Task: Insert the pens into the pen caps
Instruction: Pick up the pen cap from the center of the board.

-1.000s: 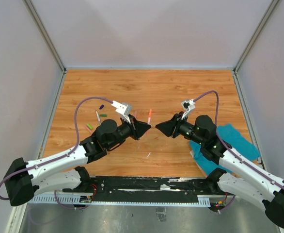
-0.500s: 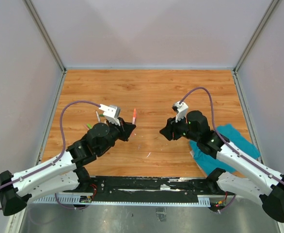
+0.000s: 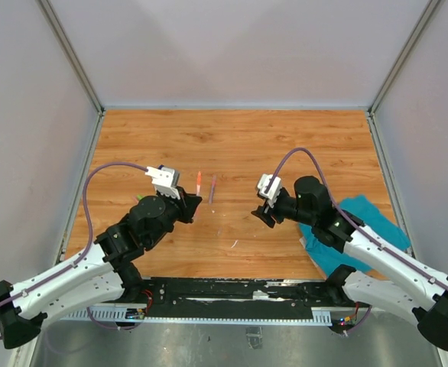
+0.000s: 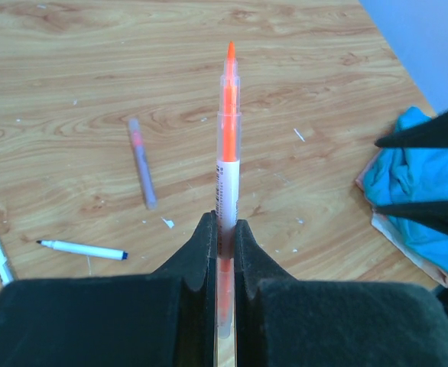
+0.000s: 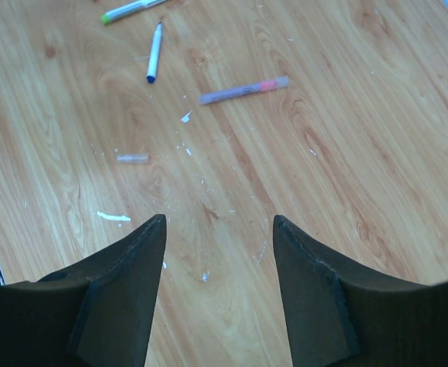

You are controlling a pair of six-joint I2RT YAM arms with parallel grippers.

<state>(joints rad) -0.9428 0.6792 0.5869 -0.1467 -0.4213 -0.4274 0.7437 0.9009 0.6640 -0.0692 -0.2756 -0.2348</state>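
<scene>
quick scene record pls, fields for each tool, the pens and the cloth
left tool: shut on the orange pen, which sits crosswise in the jaws
right tool: open, holding nothing, above the table
purple-grey pen: lying flat on the wood between the two arms, nothing touching it
other pens: blue-tipped pen and green-tipped pen, loose on the wood
teal cloth: crumpled at the table's right side, partly under the right arm
</scene>
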